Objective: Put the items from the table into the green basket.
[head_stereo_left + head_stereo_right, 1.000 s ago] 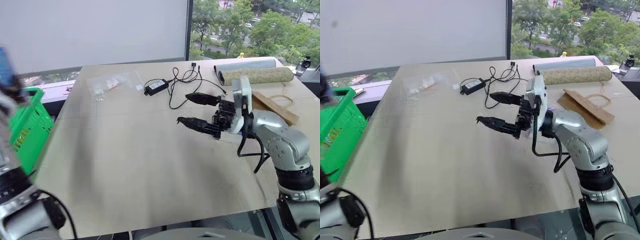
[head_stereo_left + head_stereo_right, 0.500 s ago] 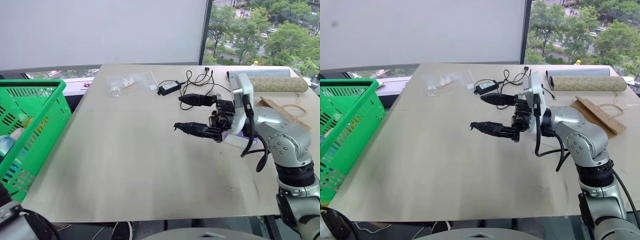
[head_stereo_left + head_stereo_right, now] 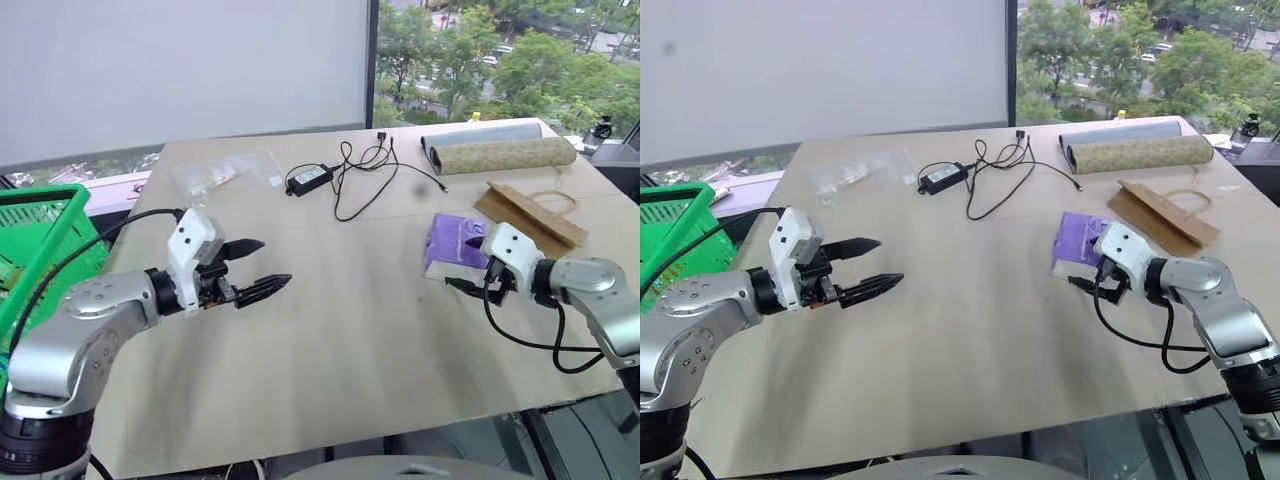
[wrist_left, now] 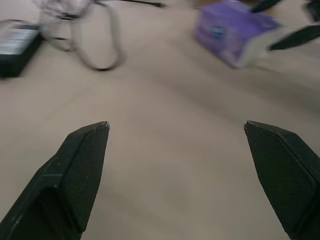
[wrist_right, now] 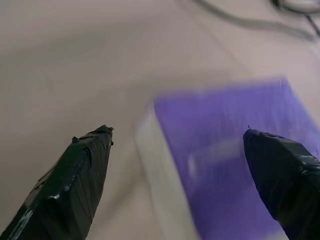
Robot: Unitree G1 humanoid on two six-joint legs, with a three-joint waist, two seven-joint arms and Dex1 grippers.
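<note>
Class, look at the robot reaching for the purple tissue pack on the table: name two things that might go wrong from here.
1. The right hand is open at the near edge of the tissue pack. The pack is soft, so it may squash or slide away instead of being gripped.
2. The green basket sits far off at the table's left edge, so the pack could drop on the way across.

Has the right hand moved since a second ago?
Yes. The right hand has dropped from beside the black cable to the near edge of the purple tissue pack, close to the table.
</note>
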